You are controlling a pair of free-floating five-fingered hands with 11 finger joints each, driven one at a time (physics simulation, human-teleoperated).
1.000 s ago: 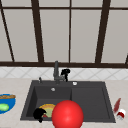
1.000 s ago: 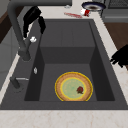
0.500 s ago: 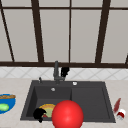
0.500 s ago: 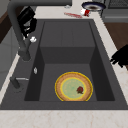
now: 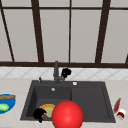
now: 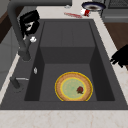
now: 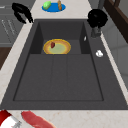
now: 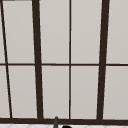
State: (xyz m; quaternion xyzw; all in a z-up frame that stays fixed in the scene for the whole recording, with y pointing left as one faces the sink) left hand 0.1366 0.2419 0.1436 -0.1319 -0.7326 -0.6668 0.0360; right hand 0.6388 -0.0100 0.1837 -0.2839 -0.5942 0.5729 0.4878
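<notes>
While I watch the front view, my right hand [image 5: 66,72] hangs just at three o'clock of the faucet [image 5: 56,71], at the back rim of the sink [image 5: 90,97]; I cannot tell whether its fingers are curled or whether they touch the faucet. My left hand [image 5: 39,114] sits at the sink's front rim, at nine o'clock of the plate [image 5: 47,109], fingers drooping loosely and holding nothing. A red ball [image 5: 67,115] stands in front at six o'clock, and a blue dish [image 5: 6,103] lies on the counter at nine o'clock.

From the left side, the right hand [image 6: 29,22] is close against the faucet [image 6: 17,32], and the plate [image 6: 73,86] lies on the basin floor.

From the right side, the right hand [image 7: 97,18] covers the faucet's middle; the left hand [image 7: 22,12] hovers at the plate's [image 7: 57,46] ten o'clock.
</notes>
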